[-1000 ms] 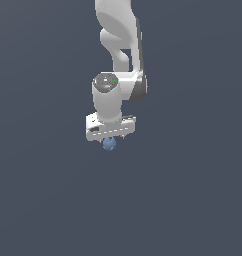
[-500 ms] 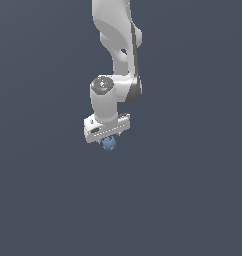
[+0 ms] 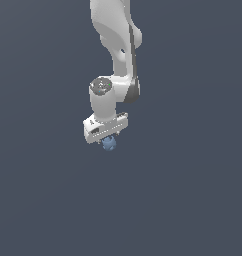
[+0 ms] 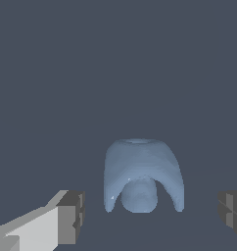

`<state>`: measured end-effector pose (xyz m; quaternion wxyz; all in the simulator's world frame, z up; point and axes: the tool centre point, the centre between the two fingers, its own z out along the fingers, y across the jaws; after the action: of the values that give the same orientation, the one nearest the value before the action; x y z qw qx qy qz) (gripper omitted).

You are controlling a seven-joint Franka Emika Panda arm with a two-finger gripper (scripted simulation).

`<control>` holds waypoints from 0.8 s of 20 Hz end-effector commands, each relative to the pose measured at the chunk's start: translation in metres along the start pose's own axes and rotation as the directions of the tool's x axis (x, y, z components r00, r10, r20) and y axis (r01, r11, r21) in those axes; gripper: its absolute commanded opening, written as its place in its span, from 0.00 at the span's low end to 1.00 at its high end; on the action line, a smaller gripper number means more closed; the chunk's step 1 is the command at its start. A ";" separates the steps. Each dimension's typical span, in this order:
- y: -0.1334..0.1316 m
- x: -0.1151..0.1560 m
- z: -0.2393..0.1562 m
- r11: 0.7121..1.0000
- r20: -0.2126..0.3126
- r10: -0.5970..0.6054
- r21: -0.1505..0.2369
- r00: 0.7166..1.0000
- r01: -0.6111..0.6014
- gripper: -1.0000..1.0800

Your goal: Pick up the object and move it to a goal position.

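Note:
The object (image 3: 109, 144) is a small light-blue lumpy ball-like thing, directly under the white gripper (image 3: 108, 142) in the exterior view. In the wrist view the object (image 4: 142, 176) looks like a rounded blue cap with a hollow underside. It sits between the two fingertips, one finger (image 4: 66, 218) on one side and the other at the frame's edge. There is a clear gap on each side of the object, so the gripper (image 4: 150, 218) is open and straddles it without touching.
The white arm (image 3: 118, 45) comes down from the top of the exterior view. All around is a plain dark grey surface (image 3: 193, 200) with no other objects or edges in view.
The arm's wrist has shifted slightly toward the exterior view's left. The object stays in the same place under the gripper.

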<state>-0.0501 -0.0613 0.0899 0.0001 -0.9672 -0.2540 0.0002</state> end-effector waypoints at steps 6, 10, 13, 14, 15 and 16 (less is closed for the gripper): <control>0.000 0.000 0.008 1.000 0.000 -0.001 0.000 1.000 0.001 0.96; -0.001 -0.001 0.027 1.000 0.000 -0.003 0.000 1.000 0.003 0.96; -0.001 -0.001 0.040 1.000 0.000 -0.004 0.000 1.000 0.004 0.96; -0.001 -0.001 0.044 1.000 0.000 -0.004 0.000 1.000 0.004 0.96; -0.001 -0.001 0.046 1.000 0.000 -0.004 0.000 1.000 0.004 0.96; 0.000 -0.001 0.048 1.000 0.000 -0.004 0.000 1.000 0.004 0.96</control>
<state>-0.0517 -0.0612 0.0457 0.0003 -0.9667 -0.2559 0.0006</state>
